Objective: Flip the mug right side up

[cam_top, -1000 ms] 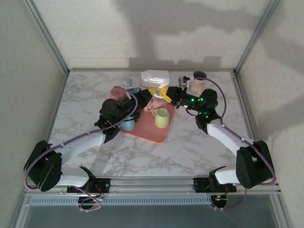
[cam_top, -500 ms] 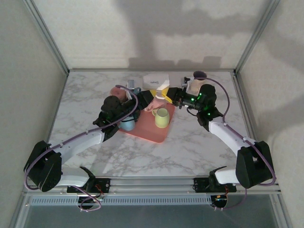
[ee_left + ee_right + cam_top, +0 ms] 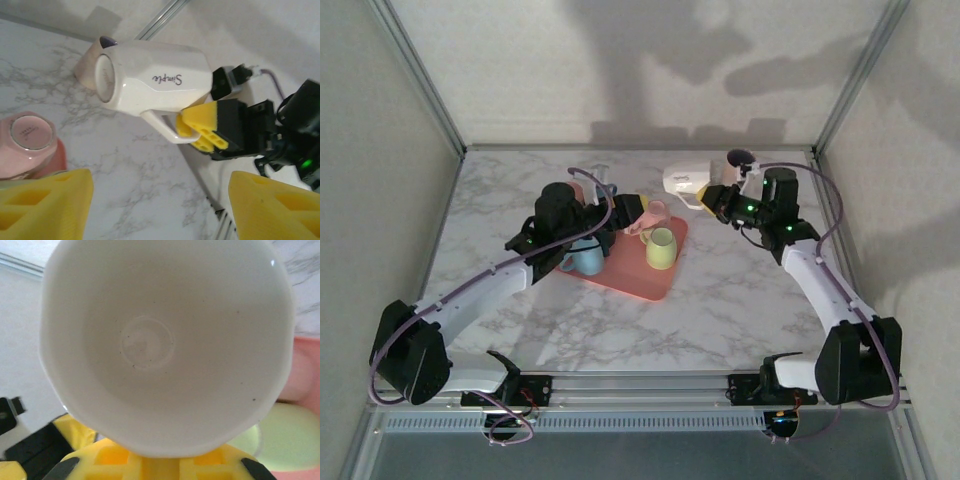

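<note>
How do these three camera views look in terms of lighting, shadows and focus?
Top external: dim, grey light, with broad arm shadows across the back wall. Left wrist: the white mug is crisp, its lettering legible, while the left gripper's yellow fingers are blurred. Right wrist: the mug's interior is evenly lit without glare; the pale green mug behind is out of focus.

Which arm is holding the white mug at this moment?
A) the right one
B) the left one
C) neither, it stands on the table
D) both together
A: the right gripper pinches the white mug by its handle, holding it sideways in the air, while the left gripper stands open, apart from it.
</note>
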Controlling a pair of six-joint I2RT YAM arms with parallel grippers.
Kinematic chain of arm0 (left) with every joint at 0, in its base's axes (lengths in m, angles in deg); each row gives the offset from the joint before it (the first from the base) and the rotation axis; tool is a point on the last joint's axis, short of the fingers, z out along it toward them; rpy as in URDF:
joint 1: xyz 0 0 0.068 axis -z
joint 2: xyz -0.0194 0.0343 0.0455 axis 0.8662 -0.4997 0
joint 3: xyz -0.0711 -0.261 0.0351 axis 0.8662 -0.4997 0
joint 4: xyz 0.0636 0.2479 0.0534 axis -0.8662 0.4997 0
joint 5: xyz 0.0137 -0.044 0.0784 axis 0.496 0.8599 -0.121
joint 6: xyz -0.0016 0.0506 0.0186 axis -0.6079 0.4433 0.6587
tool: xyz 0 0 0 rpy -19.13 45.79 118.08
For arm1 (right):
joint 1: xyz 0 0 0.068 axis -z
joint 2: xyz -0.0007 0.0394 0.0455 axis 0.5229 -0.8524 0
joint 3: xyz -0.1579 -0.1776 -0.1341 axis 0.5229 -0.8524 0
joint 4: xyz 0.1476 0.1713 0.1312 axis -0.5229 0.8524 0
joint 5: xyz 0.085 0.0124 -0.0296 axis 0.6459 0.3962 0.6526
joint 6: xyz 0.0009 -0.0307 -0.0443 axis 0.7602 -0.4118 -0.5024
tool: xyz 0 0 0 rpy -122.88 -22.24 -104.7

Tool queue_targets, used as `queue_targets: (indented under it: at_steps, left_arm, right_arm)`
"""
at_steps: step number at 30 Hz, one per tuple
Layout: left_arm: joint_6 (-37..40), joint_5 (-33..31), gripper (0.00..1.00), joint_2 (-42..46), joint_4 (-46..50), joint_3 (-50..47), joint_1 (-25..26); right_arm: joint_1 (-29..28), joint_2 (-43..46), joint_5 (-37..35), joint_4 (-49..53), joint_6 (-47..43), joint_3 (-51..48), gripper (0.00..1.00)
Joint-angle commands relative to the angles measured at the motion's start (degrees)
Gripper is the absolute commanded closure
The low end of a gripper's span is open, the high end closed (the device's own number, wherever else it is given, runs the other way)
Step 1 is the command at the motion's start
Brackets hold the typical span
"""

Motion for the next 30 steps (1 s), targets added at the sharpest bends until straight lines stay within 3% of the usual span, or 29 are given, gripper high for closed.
queue_targets:
  at_steps: [1,8,9,15,24,25,26,30]
  left_arm:
    - [7.09,1.12,0.24,-0.51,6.92,3.22,-0.51]
    - [8.55,1.88,0.19,-1.85,7.36,3.84,-0.64]
    - [8.72,2.11,0.14,-2.11,7.50,4.01,-0.64]
    - [9.49,2.80,0.11,-2.81,8.26,4.37,-0.64]
    - [7.96,4.09,0.10,-3.26,7.05,3.46,-0.64]
    - [7.61,4.29,0.09,-3.26,6.66,3.30,-0.64]
    - [7.26,4.46,0.01,-3.31,6.36,3.07,-0.64]
    - [6.77,5.25,0.01,-3.62,5.72,2.57,-0.64]
  right_arm:
    - [0.63,3.95,-4.25,9.14,-12.41,6.45,1.00]
    - [0.75,4.36,-20.23,27.89,-25.43,13.20,1.00]
    - [0.70,4.16,-22.94,30.03,-26.66,13.91,1.00]
    - [0.79,1.11,-37.22,39.27,-30.85,16.98,1.00]
    - [0.85,-4.00,-47.52,39.77,-33.32,17.26,1.00]
    - [0.81,-4.69,-48.78,39.71,-33.60,17.55,1.00]
    - [0.87,-5.55,-50.29,39.64,-33.96,18.00,1.00]
    - [1.12,-9.24,-55.04,38.74,-35.70,19.58,1.00]
